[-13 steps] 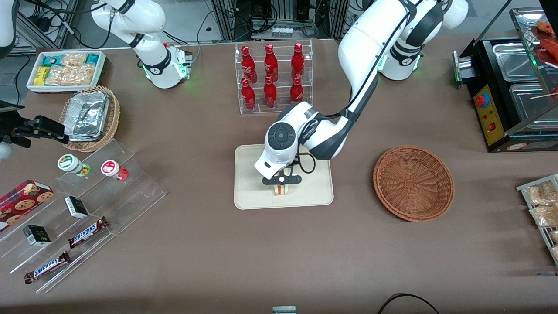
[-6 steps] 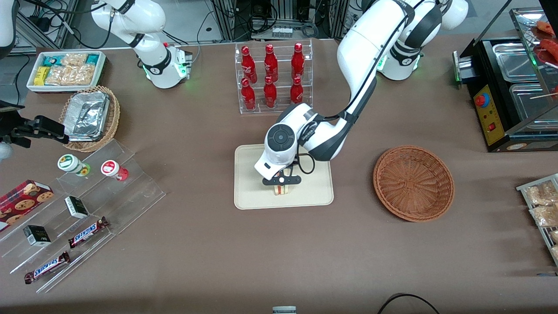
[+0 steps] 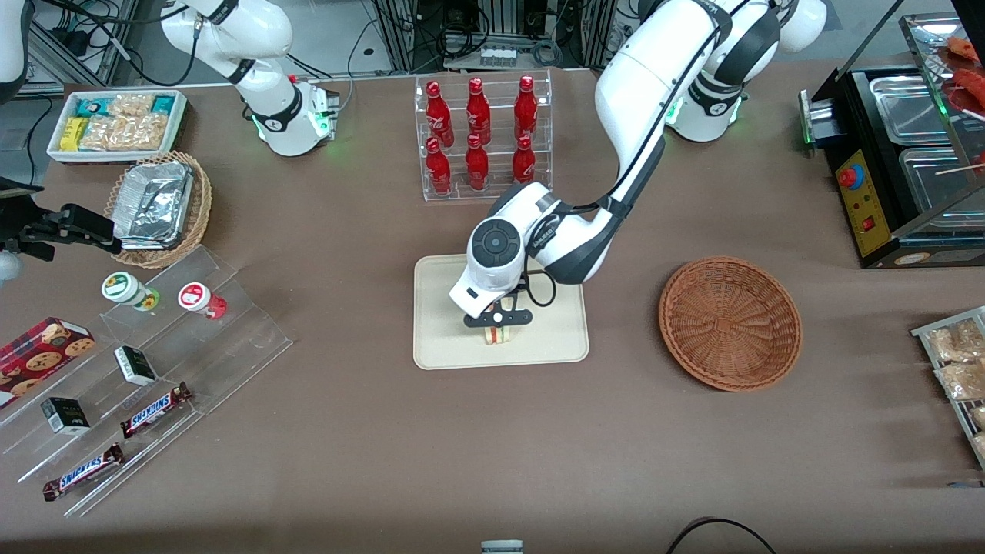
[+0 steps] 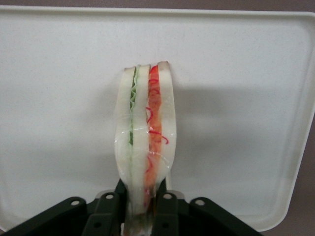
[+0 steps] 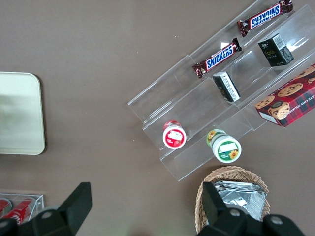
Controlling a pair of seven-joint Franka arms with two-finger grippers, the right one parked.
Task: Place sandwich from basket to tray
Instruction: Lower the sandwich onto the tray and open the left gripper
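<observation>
The sandwich (image 4: 146, 132), a pale bread wedge with green and red-orange filling, stands on edge over the cream tray (image 4: 59, 98). The black fingers (image 4: 112, 201) of my gripper (image 4: 140, 199) press against both of its sides. From the front, the gripper (image 3: 498, 329) hangs low over the tray (image 3: 446, 338), and the sandwich (image 3: 499, 335) peeks out beneath it, at or just above the tray's surface. The reddish-brown basket (image 3: 729, 322) sits with nothing in it toward the working arm's end of the table, well apart from the gripper.
A clear rack of red bottles (image 3: 481, 138) stands farther from the front camera than the tray. Toward the parked arm's end lie a tan wicker basket with foil containers (image 3: 158, 206), a white snack bin (image 3: 117, 123) and clear stepped shelves (image 3: 146, 377). A black food warmer (image 3: 900, 161) stands near the reddish-brown basket.
The arm's upper link has shifted very slightly; the gripper and sandwich stay in the same spot over the tray.
</observation>
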